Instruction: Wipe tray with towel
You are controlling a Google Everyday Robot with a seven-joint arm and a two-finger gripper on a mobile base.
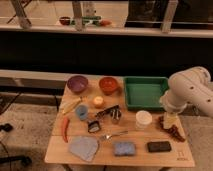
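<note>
1. The green tray [145,93] sits at the far right corner of the table [140,138].
2. The grey towel [84,148] lies flat at the front left, well apart from the tray.
3. The gripper [170,121] hangs by the table's right edge, just in front of the tray and above a reddish-brown item [174,133]; I cannot tell whether it is open or closed.
4. A white cup [143,120] stands between towel and gripper.
5. A blue sponge [123,148] and a black block [159,146] lie along the front.
6. A purple bowl [77,83] and an orange bowl [108,85] stand left of the tray.
</note>
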